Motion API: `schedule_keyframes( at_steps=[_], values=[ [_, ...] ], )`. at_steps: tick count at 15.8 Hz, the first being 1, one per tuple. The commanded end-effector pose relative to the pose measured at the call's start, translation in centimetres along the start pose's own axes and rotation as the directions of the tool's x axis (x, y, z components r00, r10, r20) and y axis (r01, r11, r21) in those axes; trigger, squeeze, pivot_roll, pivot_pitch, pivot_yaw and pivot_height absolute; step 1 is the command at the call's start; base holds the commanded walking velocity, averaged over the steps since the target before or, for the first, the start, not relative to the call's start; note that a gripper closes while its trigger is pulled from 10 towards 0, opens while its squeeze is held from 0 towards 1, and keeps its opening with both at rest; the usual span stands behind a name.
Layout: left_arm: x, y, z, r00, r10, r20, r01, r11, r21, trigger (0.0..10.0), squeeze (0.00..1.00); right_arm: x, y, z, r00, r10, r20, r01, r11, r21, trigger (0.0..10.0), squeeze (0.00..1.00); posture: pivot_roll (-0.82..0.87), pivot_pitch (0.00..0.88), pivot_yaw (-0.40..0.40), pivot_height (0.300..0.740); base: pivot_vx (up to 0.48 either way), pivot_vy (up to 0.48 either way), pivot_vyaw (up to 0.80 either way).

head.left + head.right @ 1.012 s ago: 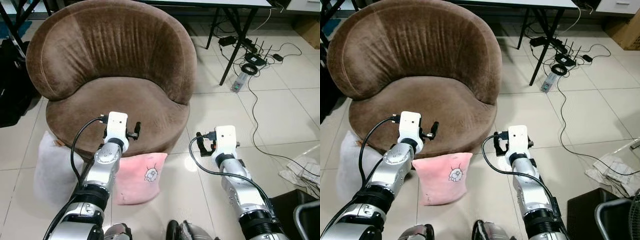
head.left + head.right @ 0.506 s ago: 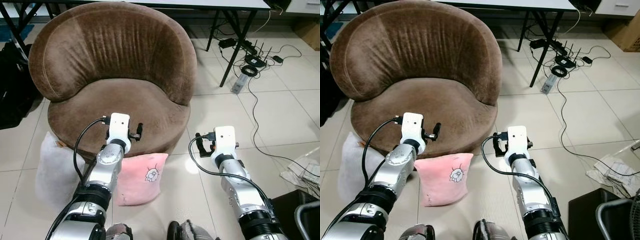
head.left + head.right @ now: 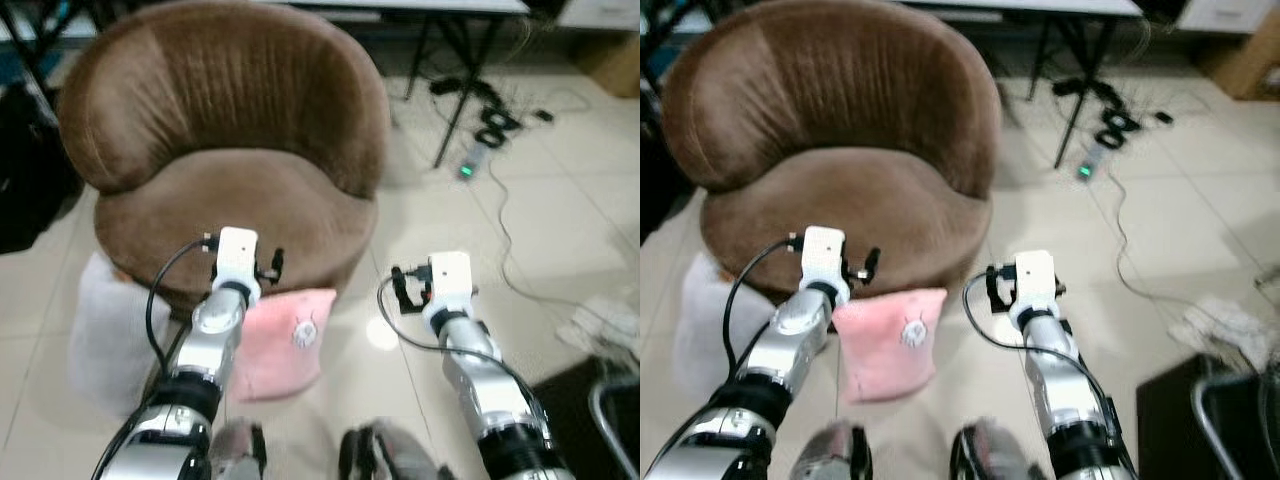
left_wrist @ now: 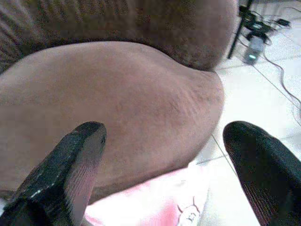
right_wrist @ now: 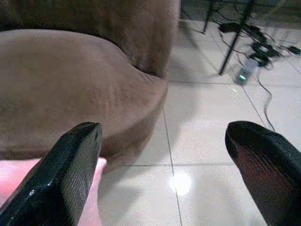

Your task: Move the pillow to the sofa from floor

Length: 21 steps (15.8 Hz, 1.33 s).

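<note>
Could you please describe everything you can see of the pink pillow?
The pink pillow is soft and roughly square, of plush-looking fabric, with a small cartoon figure printed near one upper corner. It stands tilted on the tiled floor, its top edge leaning against the front base of the brown sofa. A white pillow lies to its left. The left gripper hovers above it, fingers open, not touching it.
</note>
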<state>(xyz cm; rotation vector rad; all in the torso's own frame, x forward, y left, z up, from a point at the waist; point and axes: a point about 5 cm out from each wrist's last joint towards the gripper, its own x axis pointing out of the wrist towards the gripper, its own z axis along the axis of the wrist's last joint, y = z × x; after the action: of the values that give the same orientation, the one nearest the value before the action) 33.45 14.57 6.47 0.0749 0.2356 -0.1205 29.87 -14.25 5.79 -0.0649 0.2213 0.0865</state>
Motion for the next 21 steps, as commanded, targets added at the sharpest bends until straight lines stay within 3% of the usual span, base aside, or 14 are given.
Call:
schedule_keyframes(
  at_steps=[1,10,18,21],
  values=[
    [-0.1,-0.4,-0.6,1.000,-0.011,-0.021,0.011,1.000,-0.006,10.0,0.00,-0.4,-0.4,-0.7,0.999,-0.008,-0.034,0.008,1.000,0.004,10.0,0.00,-0.14,0.132,-0.045,0.625,0.000,0.000,0.00],
    [-0.4,-0.8,-1.1,0.999,-0.008,-0.039,0.007,0.999,-0.031,10.0,0.00,-0.8,-0.4,-1.2,0.998,0.003,-0.060,-0.003,1.000,-0.007,10.0,0.00,-0.14,0.148,-0.057,0.530,0.000,0.000,0.00],
    [-0.5,-0.9,-1.5,0.999,-0.006,-0.050,0.004,0.999,-0.042,10.0,0.00,-1.0,-0.6,-1.3,0.997,0.007,-0.078,-0.009,1.000,-0.023,10.0,0.00,-0.14,0.153,-0.060,0.520,0.000,0.000,0.00],
    [-0.6,-0.9,-1.6,0.999,-0.007,-0.053,0.005,0.999,-0.039,10.0,0.00,-1.2,-0.3,-1.5,0.996,0.020,-0.088,-0.022,1.000,-0.023,10.0,0.00,-0.15,0.153,-0.058,0.495,0.000,0.000,0.00]
  ],
)
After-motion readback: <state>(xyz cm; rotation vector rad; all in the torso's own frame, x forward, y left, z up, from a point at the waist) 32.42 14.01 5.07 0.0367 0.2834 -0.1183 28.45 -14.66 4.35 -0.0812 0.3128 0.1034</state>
